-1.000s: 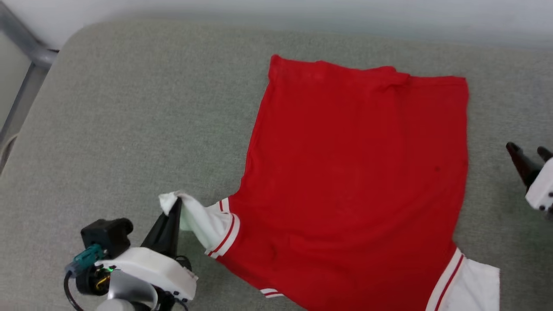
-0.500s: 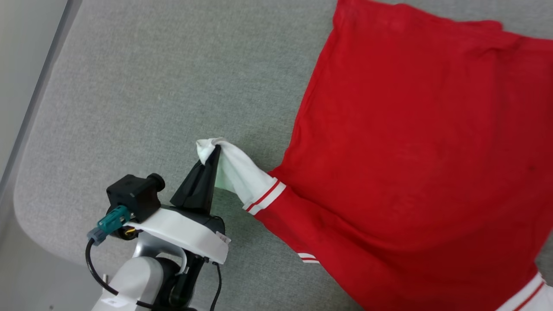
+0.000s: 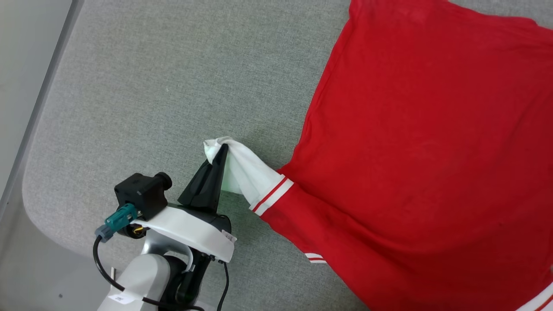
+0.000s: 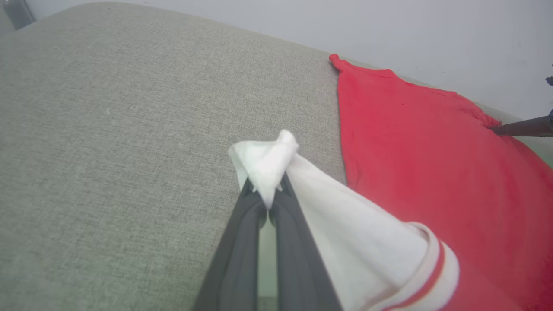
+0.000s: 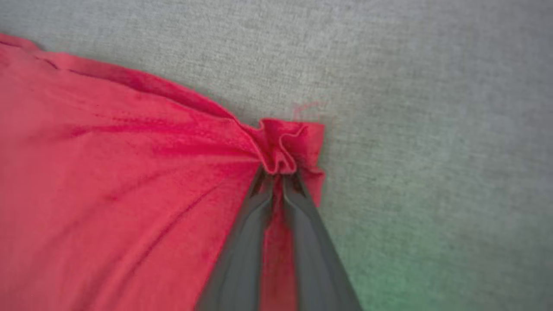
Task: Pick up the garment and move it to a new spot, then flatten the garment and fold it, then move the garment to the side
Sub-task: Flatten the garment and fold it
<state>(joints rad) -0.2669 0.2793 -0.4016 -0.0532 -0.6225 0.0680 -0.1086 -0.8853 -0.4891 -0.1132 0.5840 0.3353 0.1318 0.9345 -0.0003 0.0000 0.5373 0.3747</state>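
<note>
I have my left gripper [image 3: 221, 151] with its jaws clenched on the white sleeve [image 4: 345, 233] of the red jersey T-shirt [image 3: 423, 151]. The shirt lies flat toward the grey fabric cushion's [image 3: 151, 86] right side. My right gripper [image 5: 278, 170] jaws pinch a bunched red corner.

Red, white-sleeved garment [image 3: 423, 151]; grey cushion [image 3: 151, 86]

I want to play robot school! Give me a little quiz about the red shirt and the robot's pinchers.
1. True or false: the left gripper pinches the white sleeve of the garment.
2. What colour is the cloth bunched in the right gripper? A white, B red, C blue.
3. Fill in: the padded surface under the garment is ____.

Key: 1 true; 2 B; 3 grey.
</note>
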